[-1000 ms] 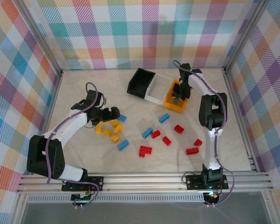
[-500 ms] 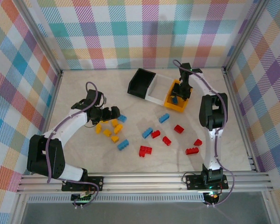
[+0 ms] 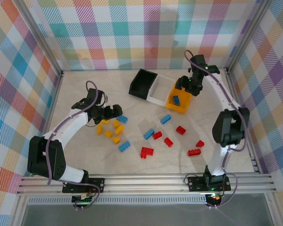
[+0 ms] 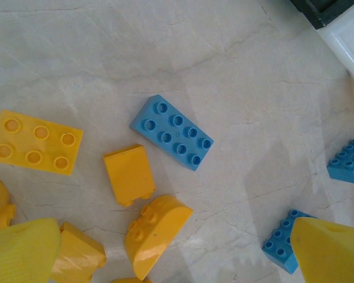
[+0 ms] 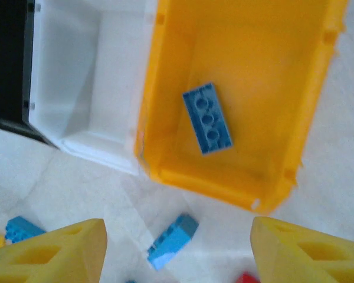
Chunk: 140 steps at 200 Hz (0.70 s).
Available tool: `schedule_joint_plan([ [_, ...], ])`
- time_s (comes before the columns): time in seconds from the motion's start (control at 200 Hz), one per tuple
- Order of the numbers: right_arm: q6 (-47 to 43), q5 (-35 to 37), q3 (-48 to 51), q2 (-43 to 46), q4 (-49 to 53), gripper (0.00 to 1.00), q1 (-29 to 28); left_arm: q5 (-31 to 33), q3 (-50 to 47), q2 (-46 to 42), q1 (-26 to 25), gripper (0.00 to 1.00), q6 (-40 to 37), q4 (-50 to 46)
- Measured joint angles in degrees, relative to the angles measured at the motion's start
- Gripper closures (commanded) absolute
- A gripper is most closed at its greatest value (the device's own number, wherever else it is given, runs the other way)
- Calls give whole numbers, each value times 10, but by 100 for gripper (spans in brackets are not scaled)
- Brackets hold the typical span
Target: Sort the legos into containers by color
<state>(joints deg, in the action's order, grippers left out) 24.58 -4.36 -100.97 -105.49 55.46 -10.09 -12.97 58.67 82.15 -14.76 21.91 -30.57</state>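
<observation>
The three joined containers stand at the back: black bin (image 3: 142,84), white bin (image 3: 159,90) and orange-yellow bin (image 3: 181,107). One blue lego (image 3: 176,100) lies inside the orange-yellow bin (image 5: 165,88), seen from above as a blue lego (image 5: 207,118). My right gripper (image 3: 185,87) hovers over that bin, open and empty (image 5: 177,256). My left gripper (image 3: 112,113) is open over a group of yellow legos (image 3: 109,131); below it lie a curved yellow lego (image 4: 155,233), a yellow slope lego (image 4: 128,174) and a blue lego (image 4: 171,132).
Red legos (image 3: 168,141) and a few blue legos (image 3: 149,134) are scattered over the middle and right of the table. A blue lego (image 5: 172,240) lies just in front of the orange-yellow bin. Plaid walls close in the sides and back.
My right gripper has let go of the blue lego in the orange-yellow bin, then lifted. The left gripper has edged slightly up over the yellow legos.
</observation>
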Motion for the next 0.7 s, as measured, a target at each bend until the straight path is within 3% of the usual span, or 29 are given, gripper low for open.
schedule_joint_plan([
  [0.36, 39, -11, 287, 183, 12, 23, -15, 0, 0, 4, -38, 0, 2, 12],
  [0.56, 94, -19, 405, 198, -13, 22, -44, 2, 0, 8, -51, 0, 2, 11],
  [0.7, 126, -26, 421, 174, -37, 21, -46, 7, -5, -1, -53, 0, 2, 7],
])
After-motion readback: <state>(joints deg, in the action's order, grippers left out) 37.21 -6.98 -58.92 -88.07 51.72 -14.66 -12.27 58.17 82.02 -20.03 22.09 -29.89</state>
